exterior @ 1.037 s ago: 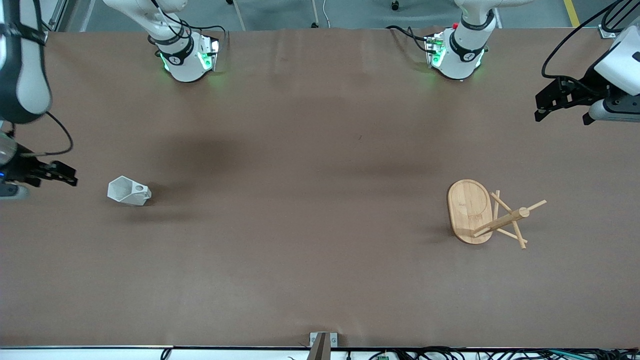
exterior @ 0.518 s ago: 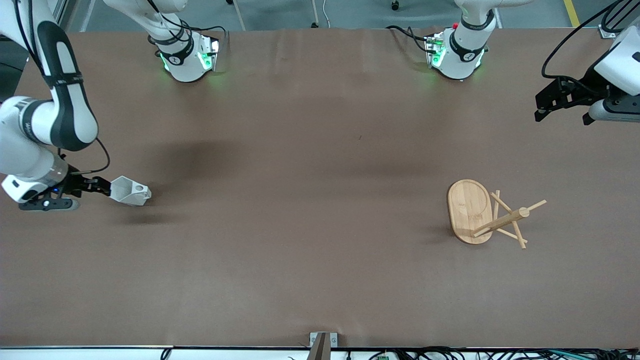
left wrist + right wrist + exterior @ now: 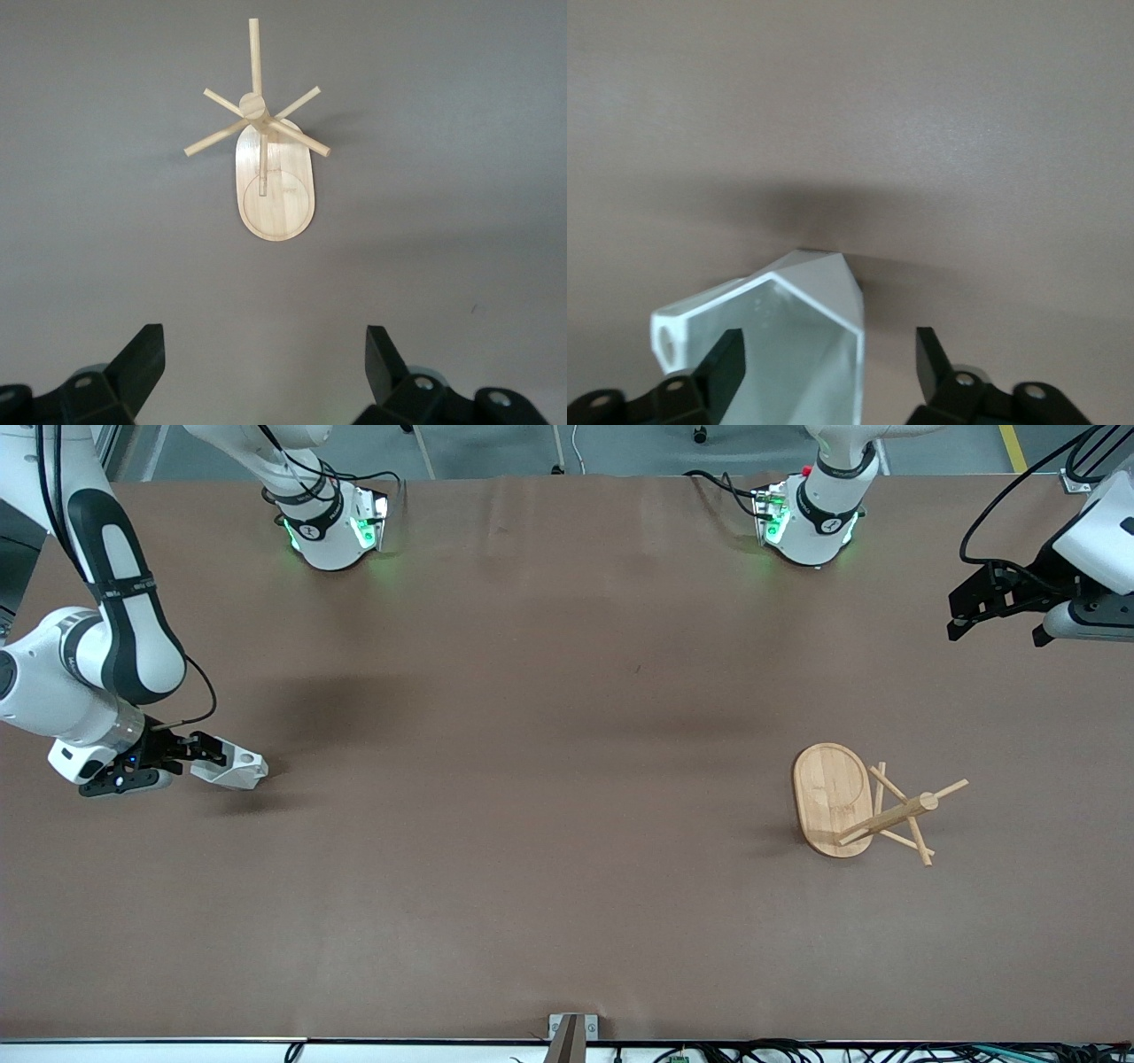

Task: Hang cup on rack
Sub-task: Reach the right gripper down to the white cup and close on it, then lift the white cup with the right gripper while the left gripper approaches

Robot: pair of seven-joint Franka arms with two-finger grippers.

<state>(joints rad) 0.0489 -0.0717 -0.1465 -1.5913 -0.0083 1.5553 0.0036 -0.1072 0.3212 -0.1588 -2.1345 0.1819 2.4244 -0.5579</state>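
While standing upright, white faceted cup (image 3: 237, 770) shows its holed handle.

1. A brown tabletop (image 3: 567, 717) fills most of the front view, smooth and matte, with faint creases near its top edge.
2. A small metal bracket (image 3: 571, 1032) sits at the middle of the tabletop's edge nearest the front camera.
3. Dark cables (image 3: 797, 1052) run along that same edge, toward the left arm's end.

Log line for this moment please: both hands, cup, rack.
right hand: open astride cup, no grip yet | cup: standing upright on table | left hand: open, waiting above table | rack: standing, no cup hung
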